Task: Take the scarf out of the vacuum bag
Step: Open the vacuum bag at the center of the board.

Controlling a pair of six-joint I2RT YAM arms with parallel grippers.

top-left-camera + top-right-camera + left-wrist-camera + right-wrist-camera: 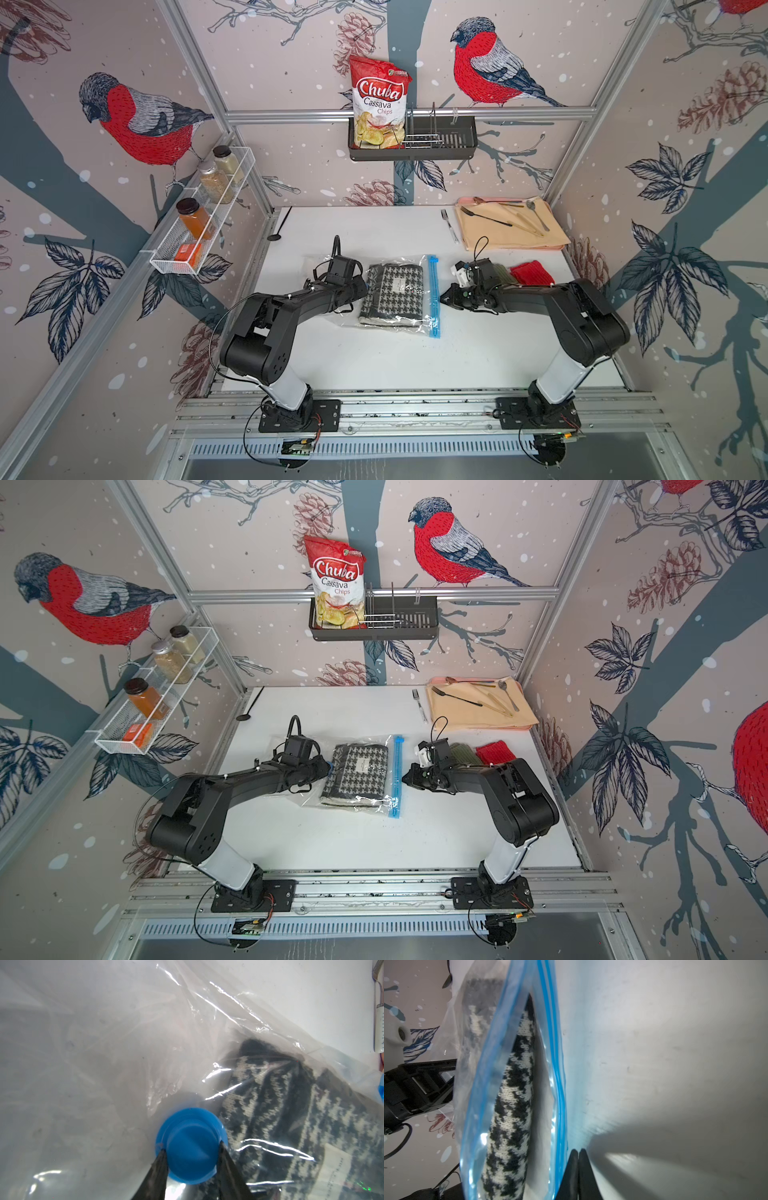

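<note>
Gripping of the round blue valve [191, 1126] is noted at the left gripper [192, 1146], with a finger pressed on each side. The scarf [392, 291] is kept folded inside the vacuum bag [104, 1043], which is laid flat on the white table [478, 353]. The zip strip [433, 291] is seen parted. The right gripper [578, 1151] is clenched just beside the strip; whether film is pinched cannot be told

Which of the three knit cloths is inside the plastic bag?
The black-and-white houndstooth scarf, seen through the clear bag. The red cloth and the olive-green cloth lie loose on the table, outside it.
</note>
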